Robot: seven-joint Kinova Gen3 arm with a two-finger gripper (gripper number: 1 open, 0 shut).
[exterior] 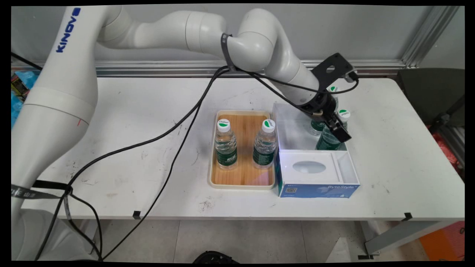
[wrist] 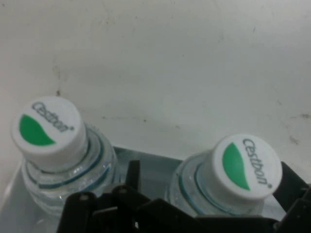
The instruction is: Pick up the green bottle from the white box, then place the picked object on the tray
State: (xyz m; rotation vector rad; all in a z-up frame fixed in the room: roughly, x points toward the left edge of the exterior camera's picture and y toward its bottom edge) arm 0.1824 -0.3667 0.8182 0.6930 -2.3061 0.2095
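Observation:
My gripper (exterior: 339,132) reaches down into the back compartment of a white and blue box (exterior: 315,189). Two water bottles with white and green caps stand there. Its fingers straddle the nearer bottle (exterior: 327,141), whose cap (wrist: 248,167) shows between them in the hand view. A narrow gap shows between the left finger (wrist: 132,171) and the bottle, so the gripper (wrist: 211,177) looks open. The second bottle (wrist: 46,128) stands just beside it, outside the fingers, and is partly hidden behind the hand (exterior: 317,128) in the main view.
A wooden tray (exterior: 213,178) with a cream rim lies left of the box, touching it, with two more upright bottles (exterior: 225,146) (exterior: 265,146). Black cables (exterior: 174,129) hang from the arm across the table's left half. A dark chair (exterior: 430,92) stands past the right edge.

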